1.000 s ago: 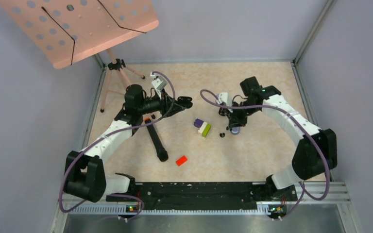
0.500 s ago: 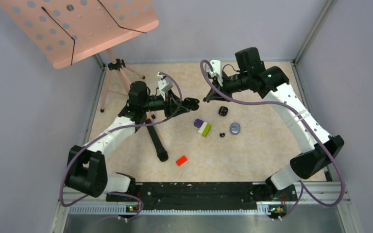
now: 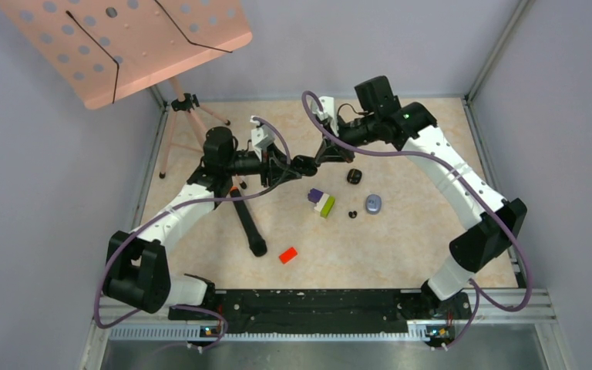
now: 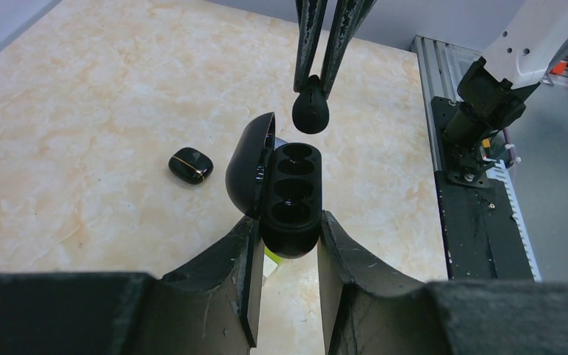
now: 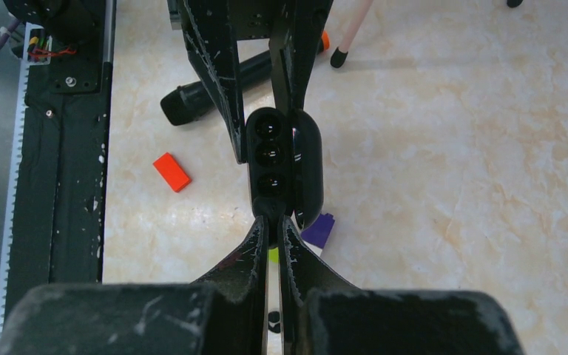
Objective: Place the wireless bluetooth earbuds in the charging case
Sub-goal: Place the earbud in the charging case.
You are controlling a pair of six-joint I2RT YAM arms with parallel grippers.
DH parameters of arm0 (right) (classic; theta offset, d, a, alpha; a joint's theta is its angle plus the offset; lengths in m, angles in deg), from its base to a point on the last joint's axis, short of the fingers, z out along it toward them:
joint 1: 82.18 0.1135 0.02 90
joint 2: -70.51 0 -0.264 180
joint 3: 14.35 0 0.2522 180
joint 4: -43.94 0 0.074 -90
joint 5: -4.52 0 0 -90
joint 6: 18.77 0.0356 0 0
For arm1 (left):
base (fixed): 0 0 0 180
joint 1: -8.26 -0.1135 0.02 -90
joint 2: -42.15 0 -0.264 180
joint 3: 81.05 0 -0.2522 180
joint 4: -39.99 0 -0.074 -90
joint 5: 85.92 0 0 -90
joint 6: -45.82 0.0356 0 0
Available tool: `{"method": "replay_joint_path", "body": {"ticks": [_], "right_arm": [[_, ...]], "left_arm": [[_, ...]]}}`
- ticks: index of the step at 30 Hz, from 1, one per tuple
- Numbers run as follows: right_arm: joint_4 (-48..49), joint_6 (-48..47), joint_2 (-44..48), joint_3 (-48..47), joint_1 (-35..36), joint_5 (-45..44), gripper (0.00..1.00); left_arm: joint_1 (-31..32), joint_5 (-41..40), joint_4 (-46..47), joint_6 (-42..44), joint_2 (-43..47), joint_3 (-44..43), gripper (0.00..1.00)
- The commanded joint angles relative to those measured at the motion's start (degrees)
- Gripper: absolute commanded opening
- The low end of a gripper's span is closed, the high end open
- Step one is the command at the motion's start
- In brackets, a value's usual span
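Note:
My left gripper [image 4: 288, 229] is shut on an open black charging case [image 4: 290, 194], held above the table with its lid [image 4: 249, 164] swung to the left. Its three round sockets look empty. My right gripper [image 5: 271, 222] is shut on a glossy black earbud [image 4: 310, 112], which hangs just off the case's far end socket. From above, the left gripper [image 3: 297, 166] and the right gripper [image 3: 317, 158] meet tip to tip. Another small black earbud [image 3: 352, 214] lies on the table.
A closed black case [image 3: 354, 176] and a pale purple case [image 3: 373, 203] lie right of the grippers. A purple, white and green block [image 3: 322, 202] lies below them. A red block [image 3: 287, 254] and a long black object lie nearer. A pink music stand [image 3: 123, 38] fills the back left.
My right arm rose from above the table by the purple case and swung back and left, bringing the earbud up to the case. The left gripper shifted slightly right.

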Motion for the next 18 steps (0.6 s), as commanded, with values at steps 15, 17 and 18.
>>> {"method": "replay_joint_path", "body": {"ticks": [15,17,18], "right_arm": [[2.34,-0.17,-1.56,-1.88,1.95,0.72,0.0],[2.09,-0.76,-1.61,-1.76,1.95,0.6,0.0],[1.96,-0.96,-1.62,-1.79,1.94,0.6,0.0]], "left_arm": [[0.36,2.17,7.56,-1.88,-0.09,-2.43,0.0],[0.36,2.15,7.55,-1.92,-0.13,-2.44,0.0],[0.34,2.09,7.61,-1.92,-0.17,-2.46,0.0]]}}
